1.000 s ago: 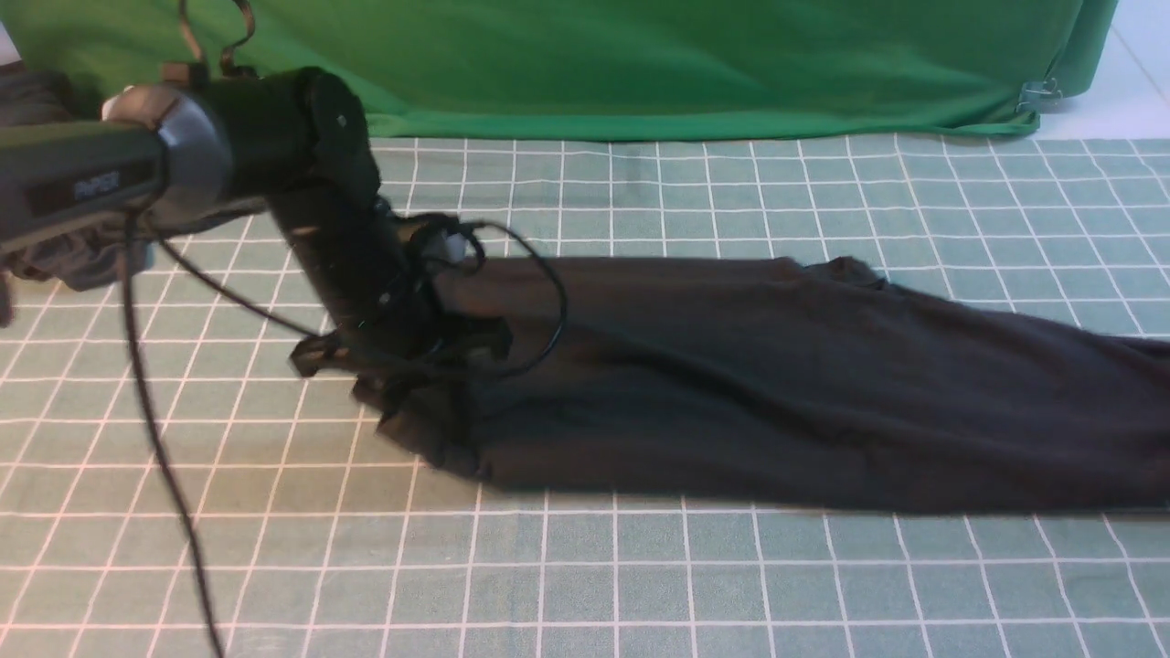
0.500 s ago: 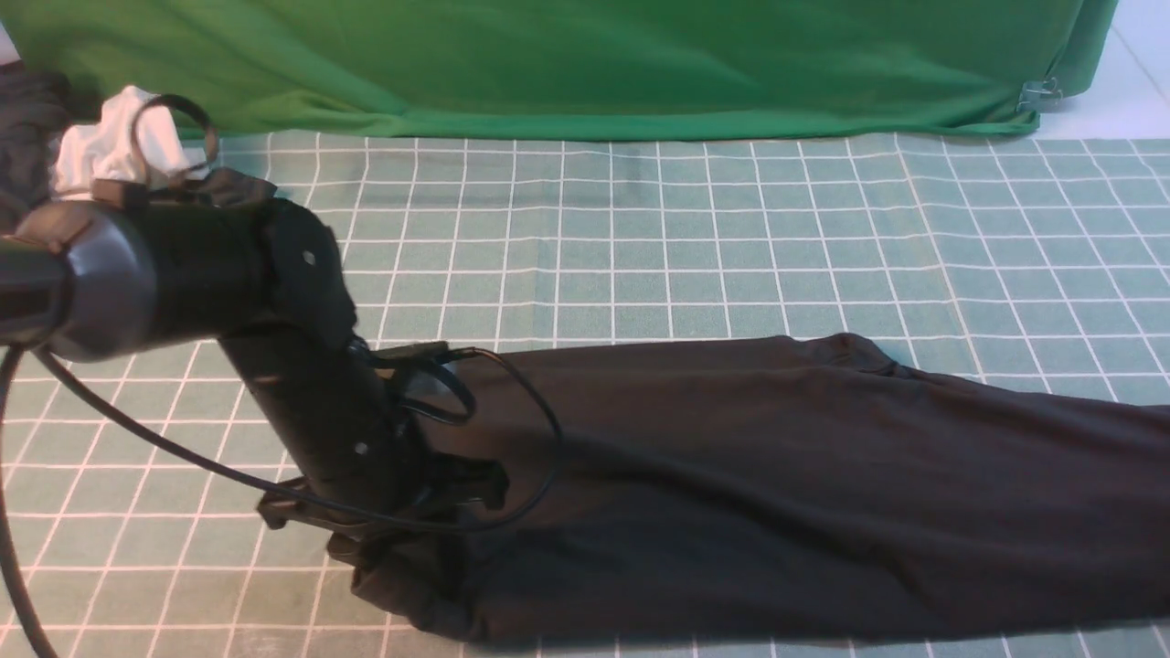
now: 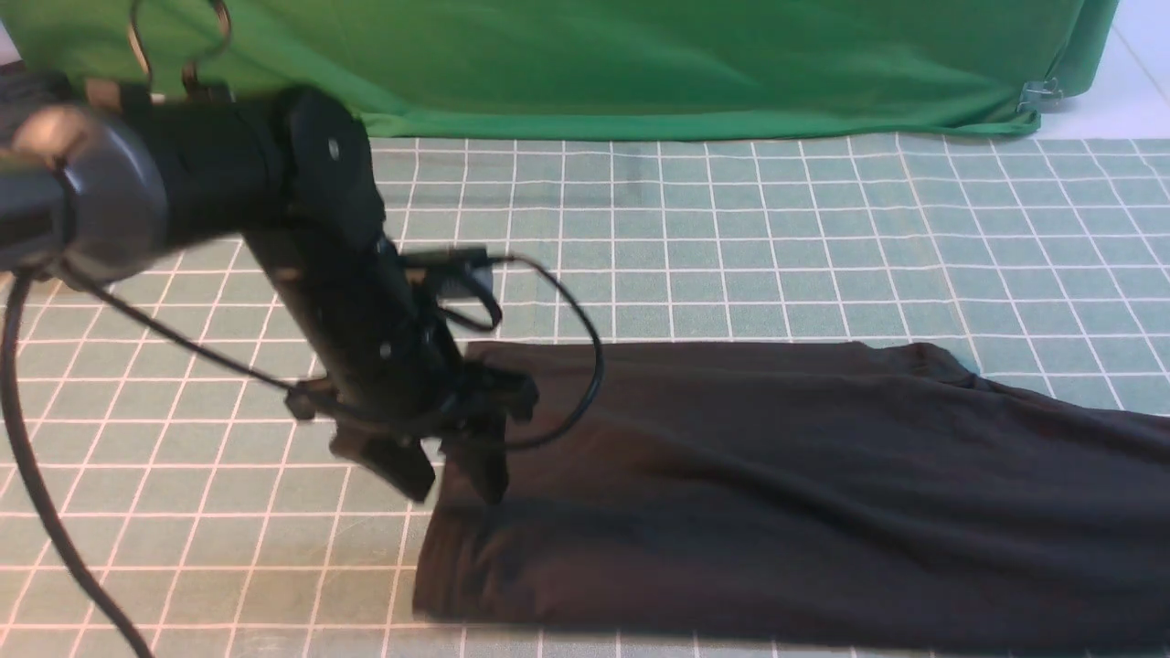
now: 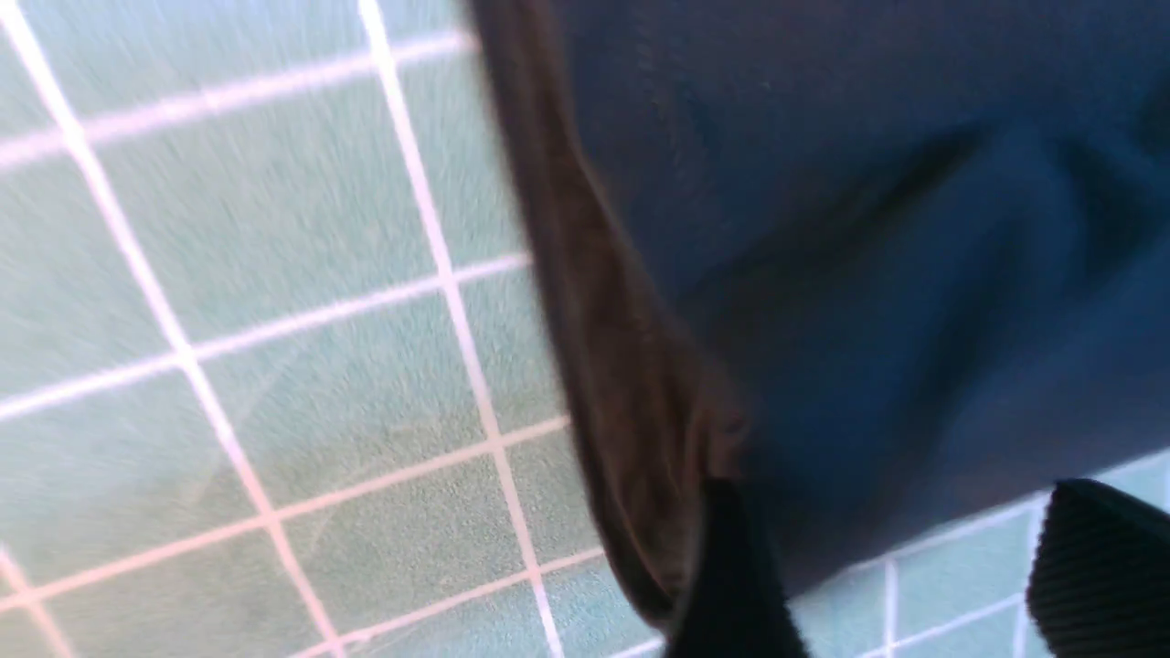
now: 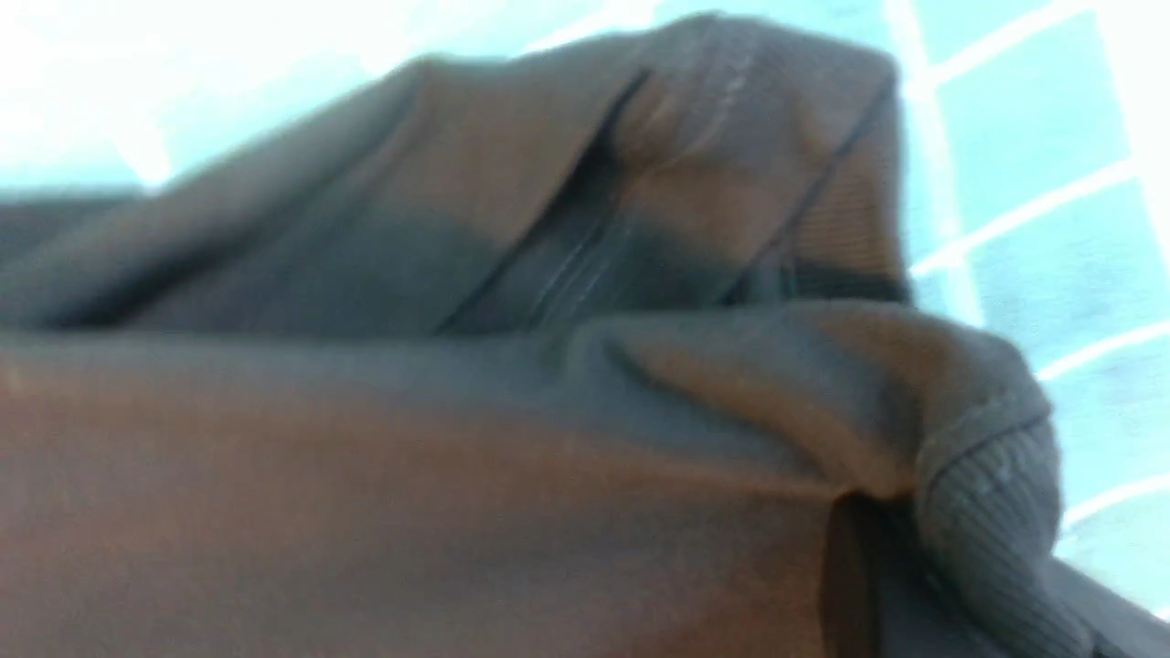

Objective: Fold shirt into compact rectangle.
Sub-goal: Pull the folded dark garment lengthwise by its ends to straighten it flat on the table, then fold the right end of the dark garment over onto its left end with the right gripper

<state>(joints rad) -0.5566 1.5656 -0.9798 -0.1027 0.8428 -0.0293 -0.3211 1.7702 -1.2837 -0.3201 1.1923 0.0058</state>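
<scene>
Shirt (image 3: pixel 731 484) lay along the table's (image 3: pixel 731 228) near edge; left gripper (image 3: pixel 454 492) hovered released over its left end, right gripper clenched its bunched cloth.

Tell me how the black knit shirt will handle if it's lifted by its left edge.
The black knit shirt will probably go floppy: it lies in soft folds on the checked tablecloth. Lifted at one edge, the rest would likely sag and drag. Its ribbed cuff sits bunched, so the knit looks grippy rather than slippery.
</scene>
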